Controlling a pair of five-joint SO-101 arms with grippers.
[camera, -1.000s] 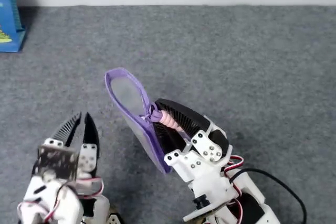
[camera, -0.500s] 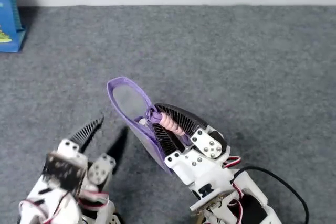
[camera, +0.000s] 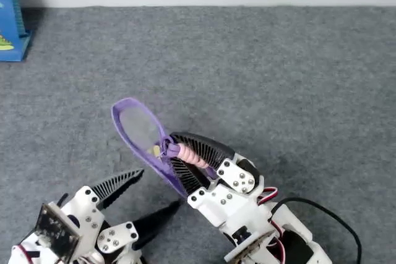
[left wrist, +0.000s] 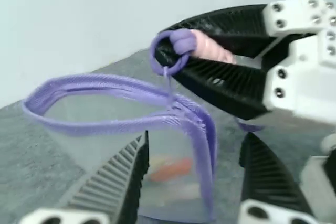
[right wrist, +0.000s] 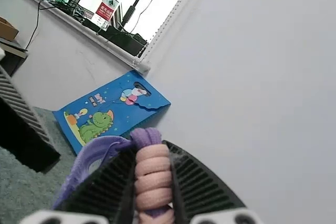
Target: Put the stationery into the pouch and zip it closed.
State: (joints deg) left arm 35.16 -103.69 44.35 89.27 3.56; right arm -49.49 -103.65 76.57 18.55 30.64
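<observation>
A purple pouch (camera: 139, 129) with clear sides hangs tilted off the grey carpet, held by its pink zipper pull (camera: 187, 153). My right gripper (camera: 185, 156) is shut on that pull, also seen as pink pull (right wrist: 152, 177) between the black fingers (right wrist: 202, 187). My left gripper (camera: 160, 188) stands open just in front of the pouch's lower end. In the left wrist view the pouch (left wrist: 131, 124) sits just beyond my left fingers (left wrist: 123, 177), with an orange item (left wrist: 173, 167) blurred inside it. The pouch's mouth looks open at its far end.
A blue printed box (camera: 9, 23) stands at the far left edge by the wall. Grey carpet (camera: 278, 72) covers the table, with free room to the back and right. A black cable (camera: 322, 211) runs from the right arm.
My left gripper has swung right toward the pouch and opened wider, now just short of its lower end. The right gripper has shifted the pouch slightly left.
</observation>
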